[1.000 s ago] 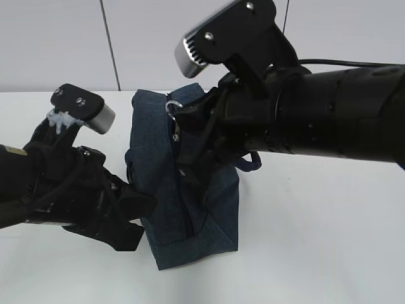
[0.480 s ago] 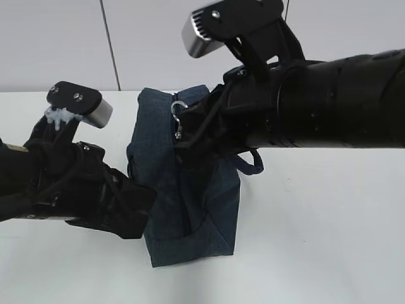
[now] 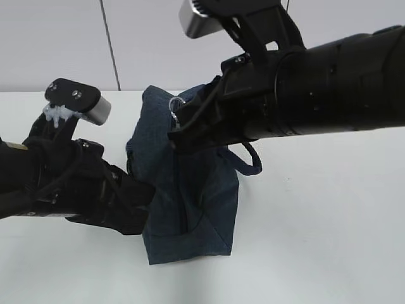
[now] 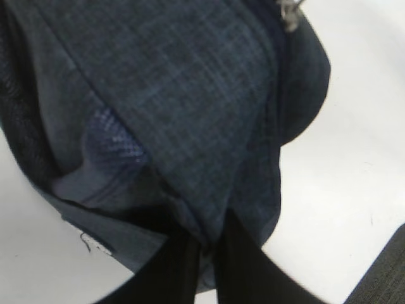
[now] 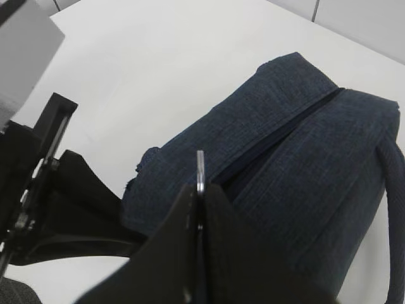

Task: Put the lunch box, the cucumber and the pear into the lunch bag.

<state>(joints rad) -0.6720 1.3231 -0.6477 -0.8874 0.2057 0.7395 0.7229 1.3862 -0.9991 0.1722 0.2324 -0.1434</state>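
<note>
The navy lunch bag (image 3: 196, 196) stands on the white table between both arms. My right gripper (image 3: 179, 128) reaches in from the right at the bag's top and is shut on the silver ring pull (image 3: 175, 105). In the right wrist view the ring pull (image 5: 200, 166) sticks up edge-on from my right gripper (image 5: 200, 190), above the lunch bag (image 5: 285, 145) and its zipper seam. My left gripper (image 3: 144, 195) is shut on the bag's side. In the left wrist view my left gripper (image 4: 205, 244) pinches a fold of the lunch bag (image 4: 177, 95). The lunch box, cucumber and pear are out of view.
A dark strap handle (image 3: 250, 161) loops out on the bag's right side. White table (image 3: 316, 240) spreads to the right and front of the bag. A pale wall (image 3: 57, 44) rises behind the table's far edge.
The right gripper has turned slightly while keeping hold of the ring pull. The bag's top has leaned right and its base has slid slightly left. The left gripper keeps its hold.
</note>
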